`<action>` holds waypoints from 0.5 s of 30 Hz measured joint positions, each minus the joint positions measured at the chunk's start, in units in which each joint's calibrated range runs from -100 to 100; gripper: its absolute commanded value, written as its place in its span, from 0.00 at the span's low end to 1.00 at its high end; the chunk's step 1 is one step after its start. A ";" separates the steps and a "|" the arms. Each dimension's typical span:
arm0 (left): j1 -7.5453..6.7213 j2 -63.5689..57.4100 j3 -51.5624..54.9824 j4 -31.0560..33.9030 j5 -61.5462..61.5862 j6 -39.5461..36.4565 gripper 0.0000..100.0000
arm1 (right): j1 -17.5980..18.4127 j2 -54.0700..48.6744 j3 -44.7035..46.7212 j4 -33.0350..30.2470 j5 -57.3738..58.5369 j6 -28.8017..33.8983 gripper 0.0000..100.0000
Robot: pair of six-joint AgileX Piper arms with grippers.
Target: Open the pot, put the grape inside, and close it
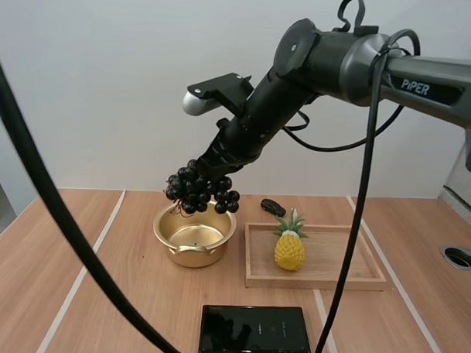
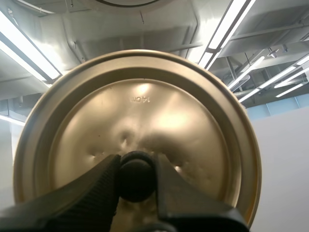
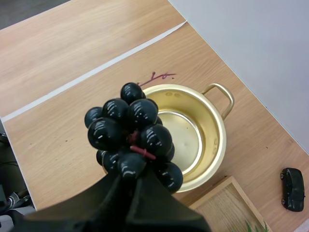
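while the grape bunch [image 1: 202, 192] hangs from the right gripper [image 1: 210, 176] just above the open pot [image 1: 192, 257], the step in hand is judged to be the placing of the fruit inside. the right jaws are closed on the bunch's stem end, with the berries dangling below the tips. in the high view the bunch overlaps the pot's far rim rather than its centre. done well, the move would first bring the bunch over the bare bottom, then lower it past the rim, and only then part the fingers, so that no berry catches the edge or rolls onto the table [image 1: 100, 296]. the descent should stay clear of the pot's handles, lest the pot slide toward the wooden tray [image 1: 317, 282] just beside it, where a toy pineapple [image 1: 289, 250] stands.

the high view gives the bunch's height over the pot. the right wrist view adds the pot's interior, which is empty, and the red stem between the berries. the left wrist view adds the lid [image 2: 145, 111], held well off the table, with the left gripper [image 2: 136, 175] clamped on its dark knob, ready for the closing step.
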 measured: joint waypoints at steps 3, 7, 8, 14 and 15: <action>0.00 0.00 0.00 0.11 1.67 0.00 0.00 | 0.22 1.97 0.00 -1.22 -2.72 0.71 0.00; 0.00 0.00 0.00 1.43 2.11 0.00 0.00 | 0.26 4.85 -0.13 -2.70 -5.68 1.72 0.00; 0.00 0.00 0.00 1.99 2.11 0.00 0.00 | 0.26 5.67 -0.13 -2.71 -6.11 1.83 0.00; 0.00 0.00 0.00 3.07 2.11 0.00 0.00 | 0.26 10.42 -0.13 -1.45 -6.64 2.22 0.00; 0.00 0.00 0.00 3.07 2.11 0.00 0.00 | 0.26 11.01 -0.13 -0.92 -6.85 2.21 0.00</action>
